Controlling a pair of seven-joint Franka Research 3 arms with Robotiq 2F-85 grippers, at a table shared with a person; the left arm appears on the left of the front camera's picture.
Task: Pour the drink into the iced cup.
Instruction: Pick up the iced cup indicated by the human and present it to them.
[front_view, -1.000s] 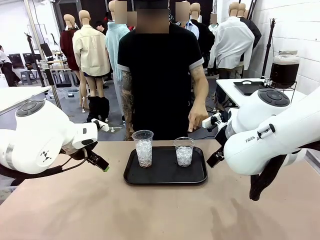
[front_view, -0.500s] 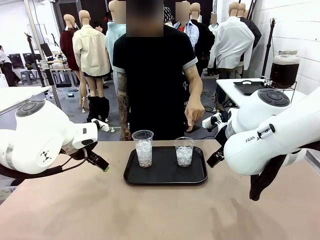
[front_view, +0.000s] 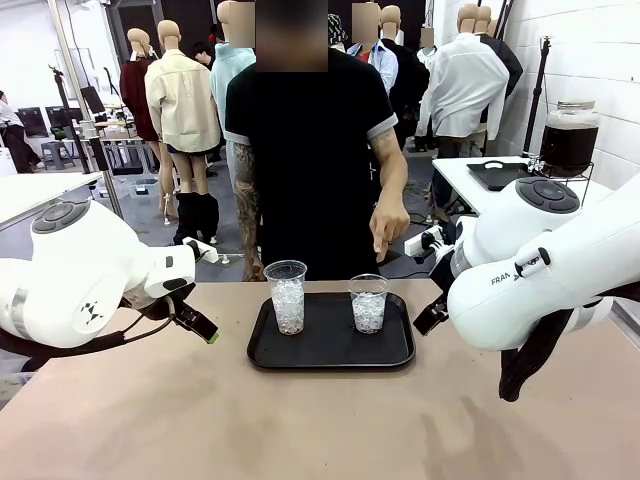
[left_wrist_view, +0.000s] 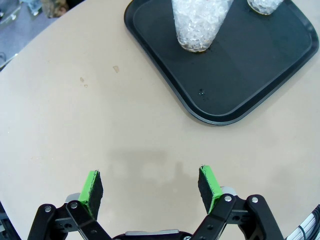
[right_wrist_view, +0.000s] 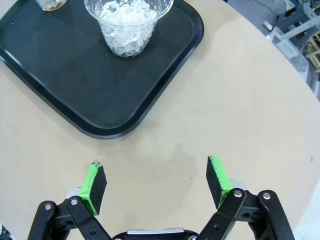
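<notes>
Each holding nothing, the left gripper (left_wrist_view: 150, 186) and the right gripper (right_wrist_view: 156, 184) hang wide open over the tan table (front_view: 200, 420). Between them a flat black tray (front_view: 330, 352) holds a tall clear plastic cup of ice (front_view: 288, 300) and a shorter clear cup of ice (front_view: 368, 306). A person's hand (front_view: 388, 222) hangs behind the shorter cup. Far back on the right, the dark brown drink (front_view: 568, 145) sits in a big glass jar (front_view: 571, 112).

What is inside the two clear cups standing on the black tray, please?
The taller cup and the shorter cup hold crushed ice, with no dark drink visible; the ice hides their bottoms.
</notes>
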